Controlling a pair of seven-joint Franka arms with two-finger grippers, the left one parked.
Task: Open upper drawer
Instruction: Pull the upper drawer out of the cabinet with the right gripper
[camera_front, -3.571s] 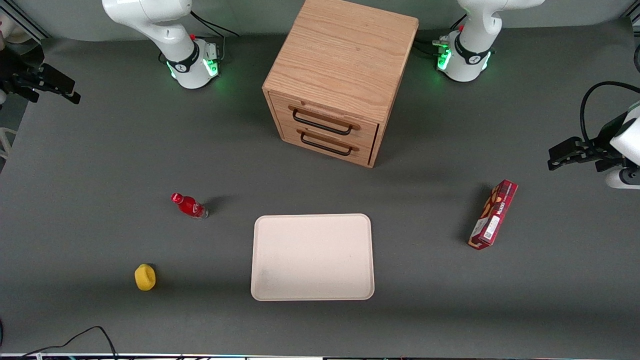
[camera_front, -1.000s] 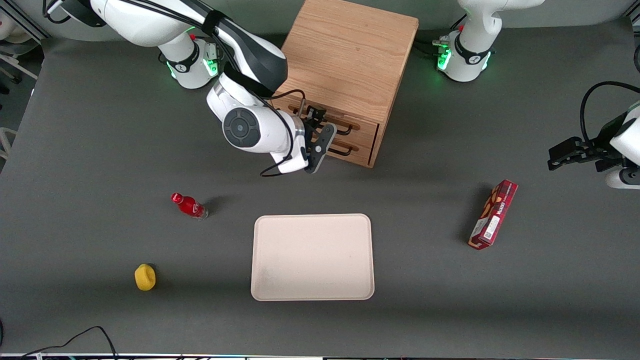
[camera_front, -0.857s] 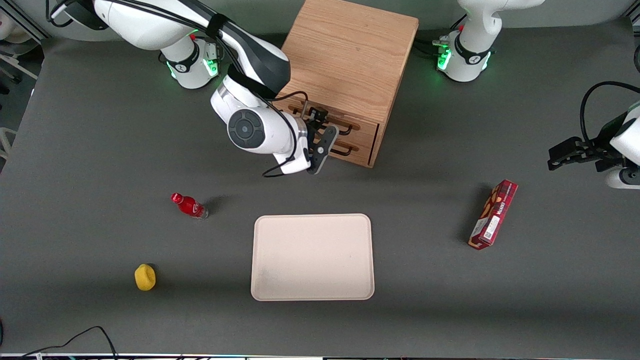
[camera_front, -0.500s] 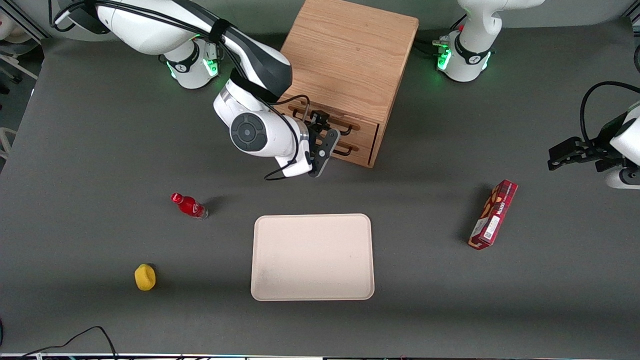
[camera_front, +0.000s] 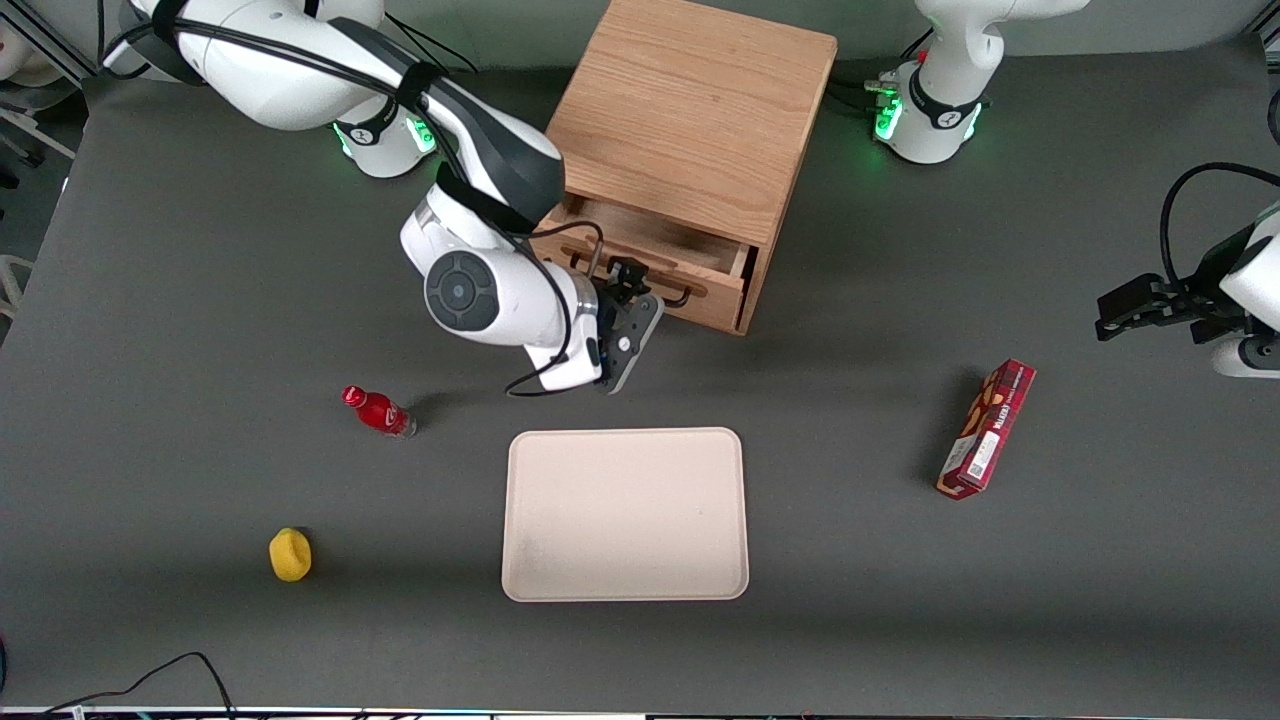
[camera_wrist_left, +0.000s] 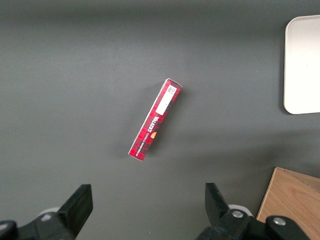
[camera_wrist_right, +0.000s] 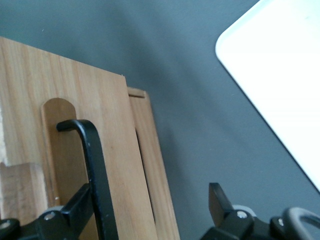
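Observation:
The oak cabinet (camera_front: 690, 120) stands at the table's middle, farther from the front camera than the tray. Its upper drawer (camera_front: 650, 272) is pulled partly out, and its hollow inside (camera_front: 655, 232) shows. It covers the lower drawer in the front view. My right gripper (camera_front: 628, 288) is at the upper drawer's front, at the black wire handle (camera_front: 682, 296). In the right wrist view the gripper (camera_wrist_right: 149, 196) is open. One finger (camera_wrist_right: 75, 207) sits against the handle bar (camera_wrist_right: 95, 165) on the drawer front (camera_wrist_right: 112, 145). The other finger (camera_wrist_right: 217, 197) hangs free over the table.
A cream tray (camera_front: 625, 515) lies nearer the front camera than the cabinet; it also shows in the right wrist view (camera_wrist_right: 280, 75). A red bottle (camera_front: 378, 411) and a yellow object (camera_front: 290, 555) lie toward the working arm's end. A red box (camera_front: 986, 429) lies toward the parked arm's end.
The upper drawer has slid out of the cabinet toward the front camera. My gripper and wrist have moved the same way with the handle.

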